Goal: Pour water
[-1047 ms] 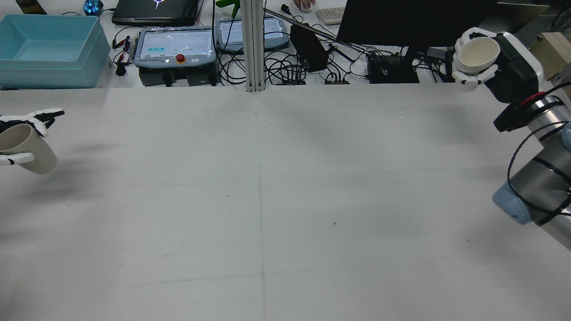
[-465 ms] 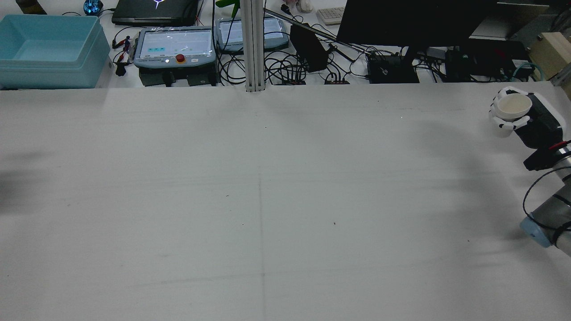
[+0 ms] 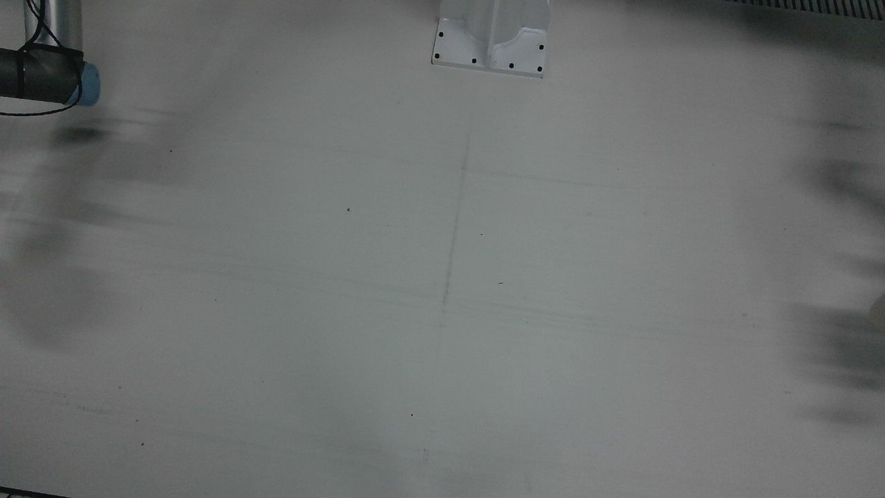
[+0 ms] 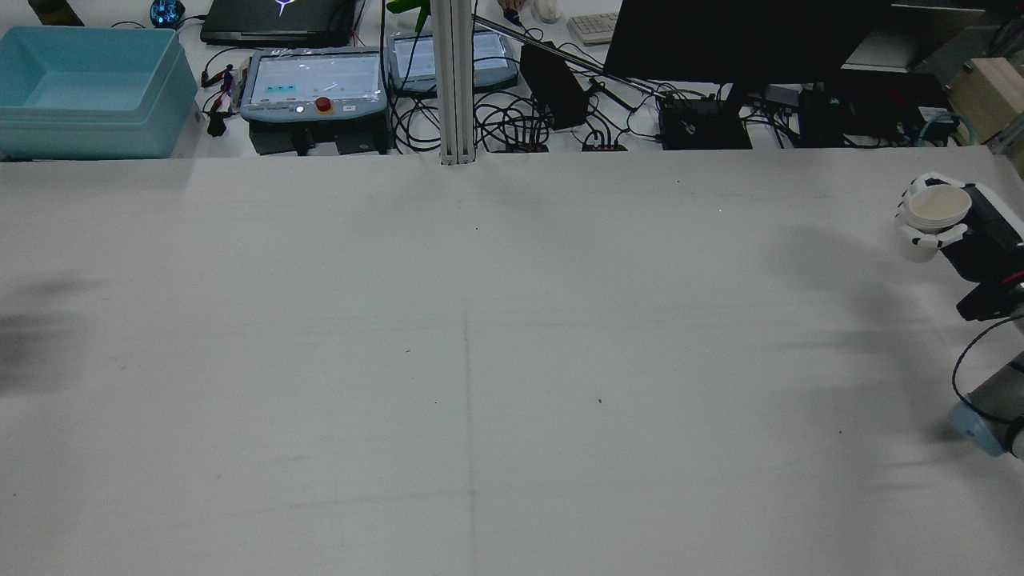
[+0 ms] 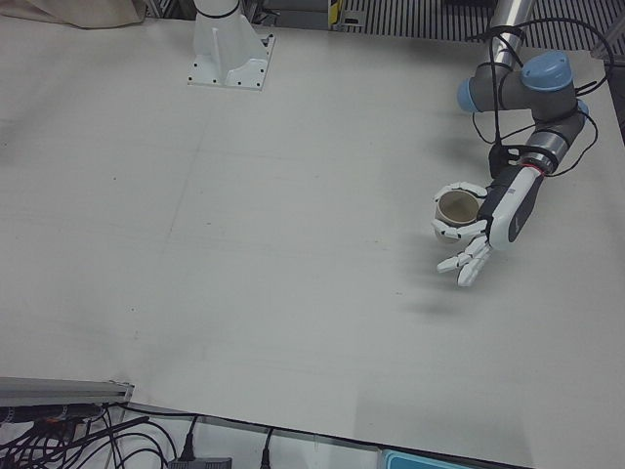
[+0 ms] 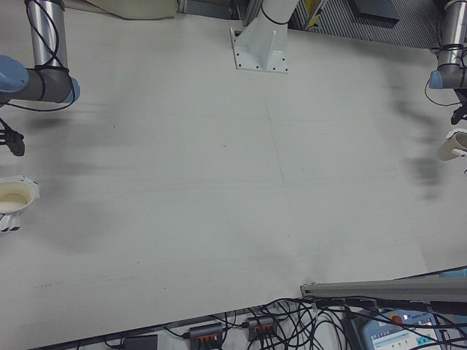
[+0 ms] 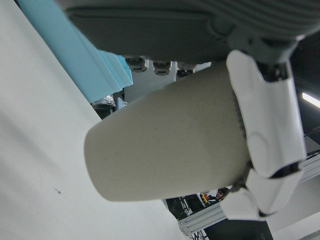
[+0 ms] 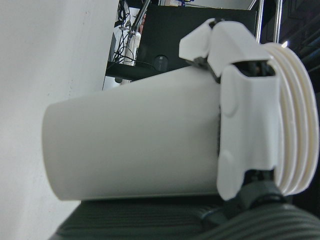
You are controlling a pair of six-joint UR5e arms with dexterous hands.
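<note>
My left hand (image 5: 485, 227) is shut on a beige cup (image 5: 454, 207) and holds it upright above the table's left side. The left hand view shows that cup (image 7: 165, 145) with white fingers (image 7: 265, 140) wrapped round it. This hand is outside the rear view. My right hand (image 4: 960, 232) is shut on a white cup with a ribbed rim (image 4: 938, 205), held upright near the table's right edge. The right hand view shows this cup (image 8: 130, 145) gripped by fingers (image 8: 247, 125). It also shows in the right-front view (image 6: 13, 198). I cannot see any water.
A blue bin (image 4: 88, 88), teach pendants (image 4: 312, 80), cables and a dark monitor (image 4: 744, 40) lie beyond the table's far edge. A post base (image 3: 491, 41) stands at the middle of the robot's side. The right arm's elbow (image 3: 41, 76) hangs over one corner.
My right hand with the white cup has come down from high at the back to low by the right edge. My left hand with the beige cup has moved out of the rear view.
</note>
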